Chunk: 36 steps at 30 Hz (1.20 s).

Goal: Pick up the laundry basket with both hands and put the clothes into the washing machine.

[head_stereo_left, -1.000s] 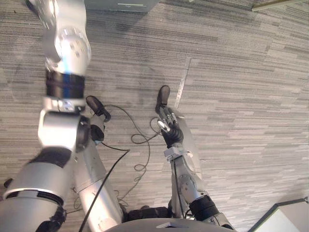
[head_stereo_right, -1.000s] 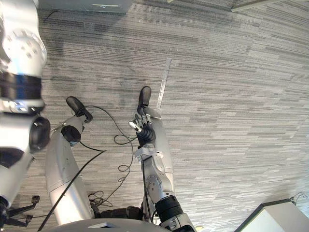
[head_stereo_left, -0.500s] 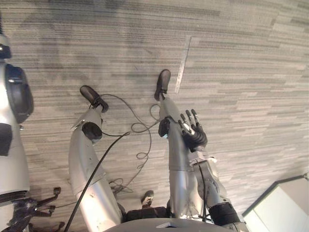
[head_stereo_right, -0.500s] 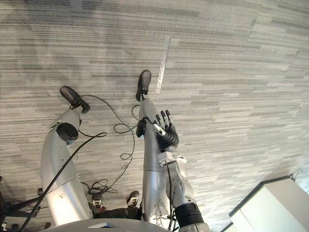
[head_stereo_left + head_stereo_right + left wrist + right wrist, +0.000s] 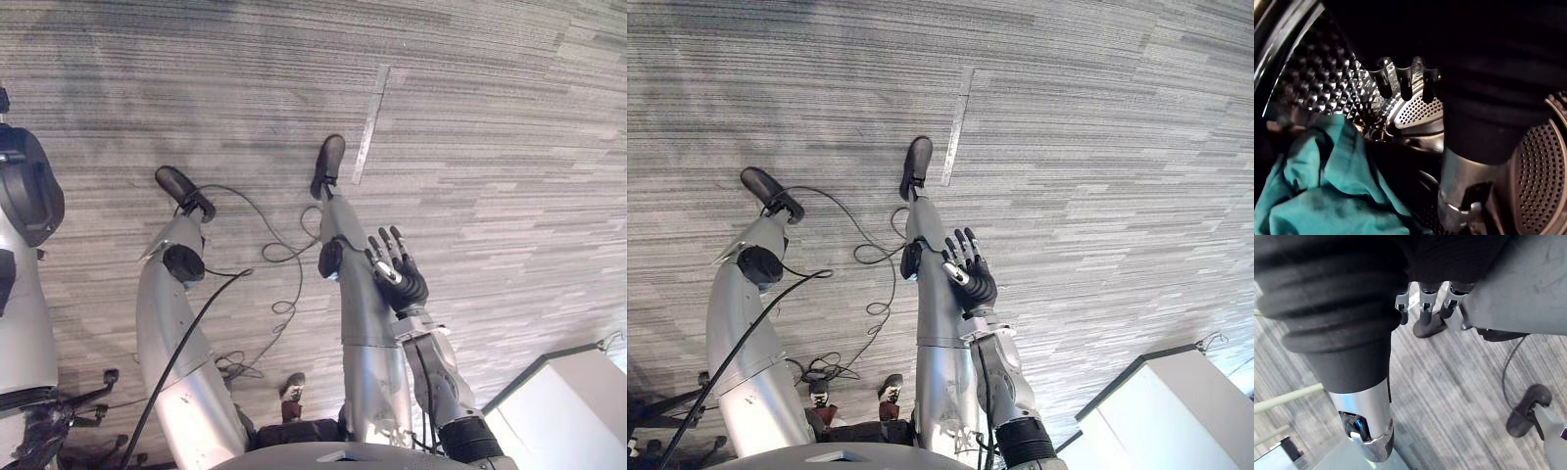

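Note:
In the left wrist view my left hand (image 5: 1405, 83) is inside the washing machine's perforated steel drum (image 5: 1317, 83). Its fingers are straight and its thumb (image 5: 1462, 181) stands apart, with nothing in them. A teal garment (image 5: 1322, 196) lies crumpled in the drum beside the hand, apart from the fingers. My right hand (image 5: 395, 269) hangs low over the floor on the right, fingers straight and empty. The right wrist view shows the same straight fingers (image 5: 1422, 308) above grey carpet.
Grey striped carpet (image 5: 490, 147) covers the floor. A pale strip of tape (image 5: 371, 122) runs across it ahead. The corner of a white box (image 5: 573, 406) sits at the lower right, close to my right arm.
The whole picture has shifted, so the camera has moved. My left arm now shows only at the view's left edge. The right hand sits further right, fingers still straight.

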{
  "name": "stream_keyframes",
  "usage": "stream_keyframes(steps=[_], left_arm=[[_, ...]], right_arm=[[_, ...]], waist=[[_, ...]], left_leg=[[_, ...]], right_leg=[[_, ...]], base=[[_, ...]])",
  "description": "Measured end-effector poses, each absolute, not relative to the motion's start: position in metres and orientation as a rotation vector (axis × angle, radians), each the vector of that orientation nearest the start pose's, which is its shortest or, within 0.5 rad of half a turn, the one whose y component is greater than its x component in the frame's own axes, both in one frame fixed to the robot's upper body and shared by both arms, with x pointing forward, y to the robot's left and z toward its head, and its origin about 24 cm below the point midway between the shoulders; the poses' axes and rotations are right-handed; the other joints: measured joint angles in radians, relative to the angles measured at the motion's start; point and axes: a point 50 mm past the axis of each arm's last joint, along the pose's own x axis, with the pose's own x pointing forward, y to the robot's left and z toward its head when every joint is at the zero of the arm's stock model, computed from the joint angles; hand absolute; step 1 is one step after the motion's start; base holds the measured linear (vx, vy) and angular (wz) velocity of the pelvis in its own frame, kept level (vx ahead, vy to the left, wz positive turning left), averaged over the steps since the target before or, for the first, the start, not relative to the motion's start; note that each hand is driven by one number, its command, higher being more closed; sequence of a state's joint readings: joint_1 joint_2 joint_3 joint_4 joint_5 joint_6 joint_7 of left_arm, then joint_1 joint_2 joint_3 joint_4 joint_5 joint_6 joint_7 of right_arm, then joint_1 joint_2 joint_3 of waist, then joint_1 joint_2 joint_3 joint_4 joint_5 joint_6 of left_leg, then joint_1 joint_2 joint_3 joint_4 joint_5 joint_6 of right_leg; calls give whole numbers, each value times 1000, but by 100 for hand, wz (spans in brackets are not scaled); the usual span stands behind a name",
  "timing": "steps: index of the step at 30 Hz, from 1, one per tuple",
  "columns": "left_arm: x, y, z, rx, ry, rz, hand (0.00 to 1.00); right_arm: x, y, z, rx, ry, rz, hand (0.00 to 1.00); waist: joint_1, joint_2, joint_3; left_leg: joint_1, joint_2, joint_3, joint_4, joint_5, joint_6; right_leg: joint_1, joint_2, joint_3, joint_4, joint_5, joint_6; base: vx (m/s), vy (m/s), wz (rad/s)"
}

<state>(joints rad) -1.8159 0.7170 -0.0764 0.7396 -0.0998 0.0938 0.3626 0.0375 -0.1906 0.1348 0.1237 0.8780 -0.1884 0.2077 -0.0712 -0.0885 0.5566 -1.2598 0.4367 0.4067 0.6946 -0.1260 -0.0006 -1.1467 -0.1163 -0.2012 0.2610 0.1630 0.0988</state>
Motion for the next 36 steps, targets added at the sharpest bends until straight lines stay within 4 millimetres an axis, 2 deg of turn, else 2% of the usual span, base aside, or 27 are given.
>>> stream_keyframes(steps=[4,9,12,14,15,18,20,22,23,24,25,26,27,29,30,31,33,36], left_arm=[[282,220,531,53,-1086,499,0],[285,233,524,-28,-1067,483,0],[299,251,499,-59,-1010,511,0],[309,262,469,-60,-979,530,0],[311,263,460,-66,-976,531,0],[319,270,416,-61,-951,560,0],[322,277,379,-53,-900,593,0],[325,275,337,1,-835,594,0],[325,273,325,21,-814,592,0],[324,272,306,45,-779,583,0],[322,268,277,59,-719,565,0],[320,261,248,60,-659,536,0],[319,257,234,65,-628,516,0],[310,235,175,21,-477,449,0],[306,227,152,-7,-413,426,0],[302,221,138,-30,-371,415,0],[284,197,89,-75,-213,348,0],[267,182,52,-134,-98,313,0]], right_arm=[[241,-171,21,651,-23,145,0],[237,-175,3,638,51,80,0],[233,-176,-8,634,100,47,0],[230,-174,-11,635,114,48,0],[230,-174,-12,633,117,47,0],[225,-174,-15,632,125,40,0],[225,-173,-16,629,131,34,0],[225,-172,-17,583,135,34,0],[225,-172,-17,569,136,37,0],[225,-171,-17,548,138,41,0],[225,-171,-17,537,137,43,0],[225,-171,-16,512,135,50,0],[226,-171,-15,499,134,52,0],[228,-166,-16,463,149,71,0],[229,-163,-17,456,153,74,0],[231,-160,-17,454,154,79,0],[228,-154,-28,436,212,65,0],[224,-156,-41,395,277,35,0]], waist=[[8,0,0],[8,2,0],[9,3,-1],[8,4,-1],[9,4,-1],[15,4,-2],[15,6,-2],[23,10,-5],[24,10,-5],[27,10,-5],[35,13,-7],[45,20,-11],[51,22,-12],[64,30,-16],[69,32,-18],[71,33,-18],[81,50,-68],[95,71,-107]], left_leg=[[0,-4,-7,-8,6,-2],[24,-10,-24,-47,21,-8],[60,-16,-17,-68,24,-12],[89,-24,-12,-91,31,-18],[95,-24,-12,-94,33,-21],[128,-30,-9,-125,51,-23],[157,-28,-7,-135,56,-30],[196,-27,-4,-144,60,-36],[209,-27,-2,-146,61,-37],[230,-28,3,-152,64,-40],[255,-28,4,-157,67,-44],[277,-25,3,-160,69,-47],[291,-25,4,-163,71,-50],[353,-25,6,-167,75,-57],[382,-28,7,-176,78,-61],[405,-29,7,-178,76,-63],[471,-38,9,-197,68,-76],[589,-51,22,-209,67,-84]], right_leg=[[5,0,-7,-6,1,-1],[56,0,-27,-67,13,-1],[77,0,-26,-70,13,-1],[93,-3,-24,-70,13,-1],[97,1,-25,-70,13,-1],[110,0,-20,-66,13,-1],[131,3,-16,-63,8,-7],[160,7,-9,-60,3,-13],[170,7,-5,-60,0,-15],[185,8,-1,-60,-2,-15],[205,10,4,-60,-7,-17],[225,14,5,-59,-11,-22],[235,16,5,-58,-13,-25],[277,16,4,-22,-41,-38],[297,14,4,-11,-50,-40],[314,14,5,-1,-60,-40],[360,11,10,16,-86,-40],[441,0,22,66,-118,-34]], base=[[-16,-34,5],[-10,-31,9],[13,-48,4],[19,-44,4],[15,-57,3],[-1,-51,4],[-10,-56,2],[-17,-59,3],[-22,-60,2],[-22,-60,1],[-25,-62,1],[-23,-60,0],[-23,-57,1],[-18,-54,8],[-8,-43,11],[3,-31,11],[14,-13,9],[63,24,6]])
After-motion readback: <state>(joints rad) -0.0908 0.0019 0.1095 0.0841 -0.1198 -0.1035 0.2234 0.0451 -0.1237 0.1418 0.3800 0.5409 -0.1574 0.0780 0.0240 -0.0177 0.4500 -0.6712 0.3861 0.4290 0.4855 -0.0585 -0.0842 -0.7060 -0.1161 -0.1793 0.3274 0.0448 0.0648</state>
